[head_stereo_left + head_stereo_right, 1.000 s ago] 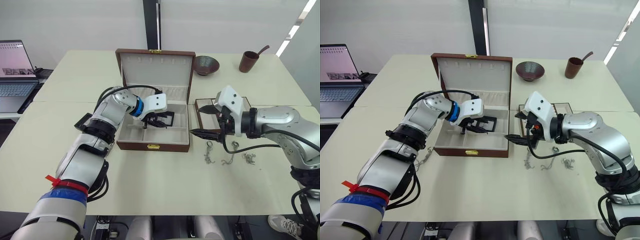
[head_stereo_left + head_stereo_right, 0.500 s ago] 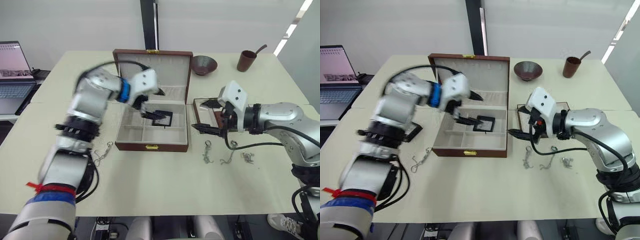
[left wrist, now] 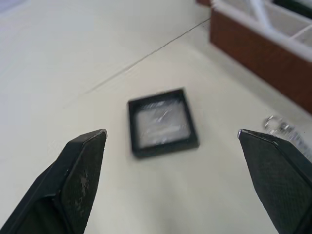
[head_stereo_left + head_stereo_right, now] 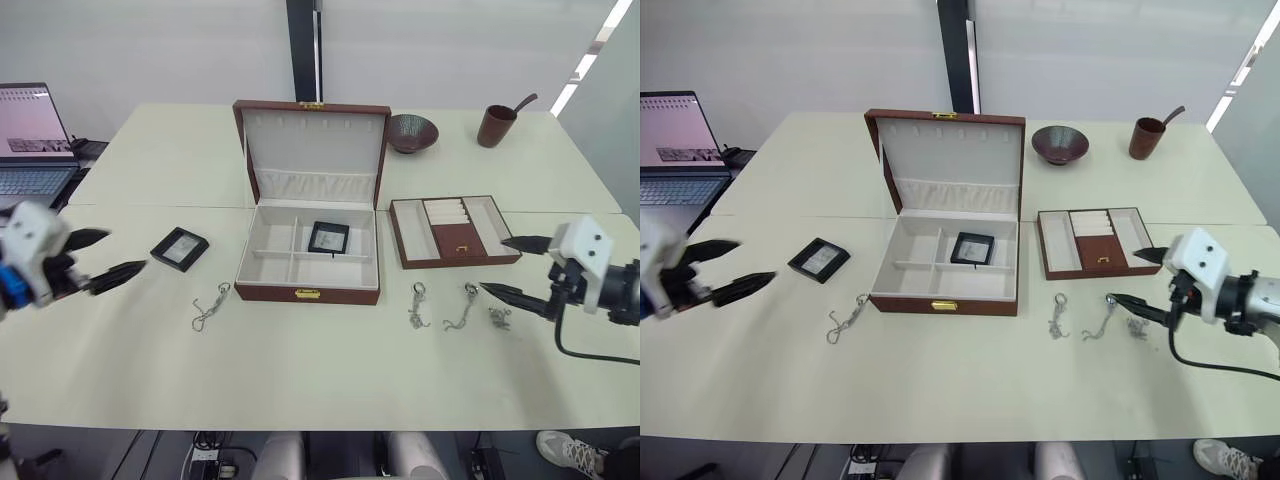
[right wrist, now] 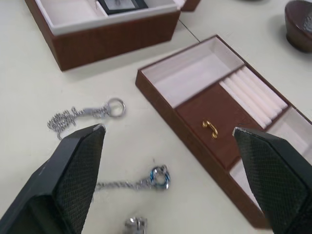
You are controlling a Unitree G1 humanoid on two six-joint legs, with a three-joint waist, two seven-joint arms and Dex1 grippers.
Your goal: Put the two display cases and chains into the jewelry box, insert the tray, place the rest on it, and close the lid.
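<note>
My left gripper [image 4: 108,256] and right gripper [image 4: 512,267] both hang spread wide over the worktop [image 4: 320,370], grasping nothing. One display case [image 4: 328,237] lies in the open jewelry box [image 4: 308,292], the other [image 4: 179,248] left of it. Chains [image 4: 418,303] lie before the tray [image 4: 455,258].

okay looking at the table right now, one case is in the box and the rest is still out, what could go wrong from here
1. The second display case lies flat on the table; the left gripper's wide-open jaws may push it along rather than lift it.
2. The chains beside the right gripper are thin and close together; a pinch could snag two or miss.
3. The tray might go in before the chains.
</note>
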